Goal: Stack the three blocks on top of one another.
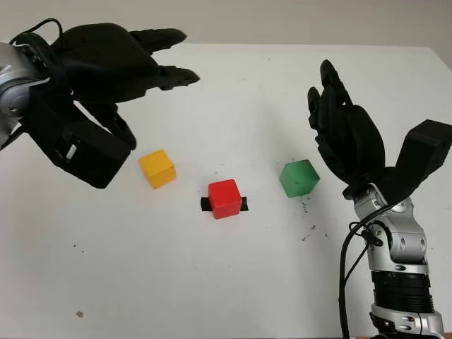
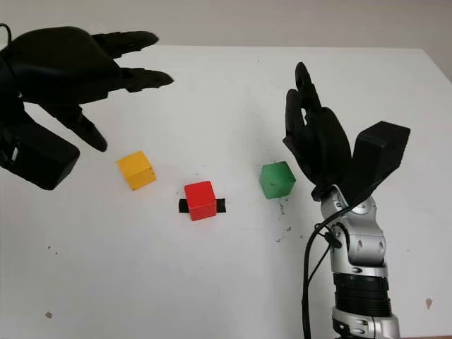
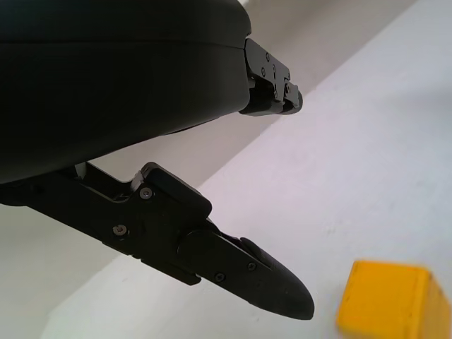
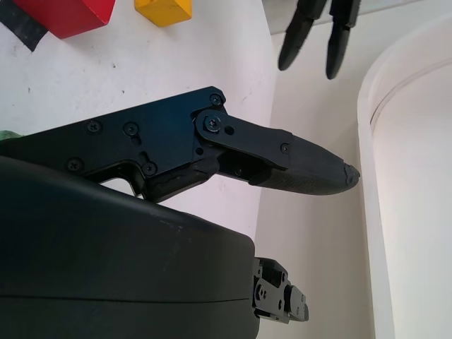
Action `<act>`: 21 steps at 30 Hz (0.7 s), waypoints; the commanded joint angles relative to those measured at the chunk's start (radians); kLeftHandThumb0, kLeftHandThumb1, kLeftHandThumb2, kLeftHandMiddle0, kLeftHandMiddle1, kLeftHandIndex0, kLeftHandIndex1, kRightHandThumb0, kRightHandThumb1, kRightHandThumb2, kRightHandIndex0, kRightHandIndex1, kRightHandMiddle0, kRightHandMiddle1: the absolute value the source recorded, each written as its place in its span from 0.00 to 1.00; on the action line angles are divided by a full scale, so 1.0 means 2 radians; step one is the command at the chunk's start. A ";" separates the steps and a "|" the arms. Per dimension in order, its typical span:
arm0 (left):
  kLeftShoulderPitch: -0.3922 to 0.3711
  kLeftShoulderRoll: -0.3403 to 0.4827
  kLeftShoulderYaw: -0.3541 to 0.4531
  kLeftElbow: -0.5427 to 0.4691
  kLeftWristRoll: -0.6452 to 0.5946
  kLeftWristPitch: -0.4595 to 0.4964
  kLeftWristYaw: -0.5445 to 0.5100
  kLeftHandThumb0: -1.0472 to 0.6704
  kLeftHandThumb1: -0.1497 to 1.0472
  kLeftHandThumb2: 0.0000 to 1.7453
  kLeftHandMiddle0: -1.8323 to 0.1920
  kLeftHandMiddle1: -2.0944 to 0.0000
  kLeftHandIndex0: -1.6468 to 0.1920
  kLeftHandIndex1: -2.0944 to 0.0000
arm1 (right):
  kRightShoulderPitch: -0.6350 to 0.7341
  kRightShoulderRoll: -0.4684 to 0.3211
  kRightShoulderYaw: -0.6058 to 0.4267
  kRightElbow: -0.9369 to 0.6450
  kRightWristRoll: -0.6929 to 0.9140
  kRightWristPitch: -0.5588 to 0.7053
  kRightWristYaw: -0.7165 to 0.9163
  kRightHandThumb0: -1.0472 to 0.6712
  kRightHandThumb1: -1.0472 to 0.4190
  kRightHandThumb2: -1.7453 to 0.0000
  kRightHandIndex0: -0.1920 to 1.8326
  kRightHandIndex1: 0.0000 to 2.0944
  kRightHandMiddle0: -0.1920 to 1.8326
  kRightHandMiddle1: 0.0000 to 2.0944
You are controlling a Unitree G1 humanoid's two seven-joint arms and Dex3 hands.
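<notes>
Overhead, open left hand (image 1: pixel 106 63) above yellow block (image 1: pixel 157 168); right hand (image 1: pixel 346 134) open beside green block (image 1: pixel 299 178).

Three small cubes lie apart in a loose row on the white desk (image 1: pixel 233 282), none stacked. The yellow block (image 1: pixel 157 168) lies to the left, the red block (image 1: pixel 224 198) in the middle on a strip of black tape (image 1: pixel 205 205), and the green block (image 1: pixel 299 178) to the right, turned slightly.

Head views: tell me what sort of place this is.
Probably a robot test bench or lab. A plain white table holds just three toy blocks: yellow, red on a black tape mark, green. An open left robot hand and right robot hand hover above.
</notes>
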 commanded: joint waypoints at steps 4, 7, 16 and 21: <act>0.029 0.012 -0.005 0.000 0.010 -0.011 0.017 0.23 0.80 0.03 0.97 0.97 0.79 0.98 | -0.006 -0.004 -0.003 0.000 0.002 -0.008 0.004 0.19 0.00 0.59 0.00 0.00 0.00 0.00; 0.044 0.012 -0.009 -0.002 0.020 -0.017 0.026 0.22 0.81 0.03 0.97 0.98 0.79 0.98 | -0.009 -0.004 -0.003 0.004 0.000 -0.009 0.004 0.19 0.00 0.60 0.00 0.00 0.00 0.00; 0.084 -0.009 -0.021 0.018 0.041 -0.036 0.100 0.24 0.80 0.03 0.95 0.97 0.75 0.96 | -0.014 -0.002 -0.003 0.009 0.001 -0.010 0.003 0.20 0.00 0.59 0.00 0.00 0.00 0.00; 0.084 -0.020 -0.032 0.049 0.071 -0.062 0.183 0.22 0.80 0.03 0.94 0.97 0.72 0.96 | -0.014 -0.009 -0.005 0.011 -0.001 -0.011 0.008 0.20 0.00 0.58 0.00 0.00 0.00 0.00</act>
